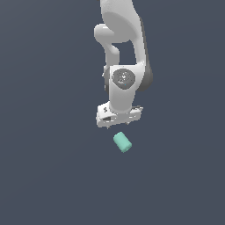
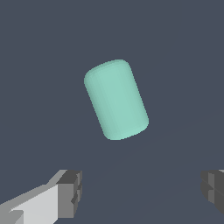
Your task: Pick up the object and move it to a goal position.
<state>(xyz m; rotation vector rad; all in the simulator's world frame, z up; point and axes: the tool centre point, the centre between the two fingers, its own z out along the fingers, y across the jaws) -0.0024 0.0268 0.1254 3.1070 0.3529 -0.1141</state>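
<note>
The object is a small teal short cylinder (image 1: 122, 142) lying on its side on the dark grey surface. In the exterior view it lies just below my white gripper (image 1: 117, 124), apart from it. In the wrist view the cylinder (image 2: 116, 99) lies ahead of the gripper (image 2: 140, 190), outside the gap between the fingers. The two grey fingertips (image 2: 70, 192) stand wide apart with nothing between them. The gripper is open and empty.
The white arm (image 1: 125, 52) rises above the gripper toward the top of the exterior view. The plain dark grey surface (image 1: 44, 167) fills the rest of both views.
</note>
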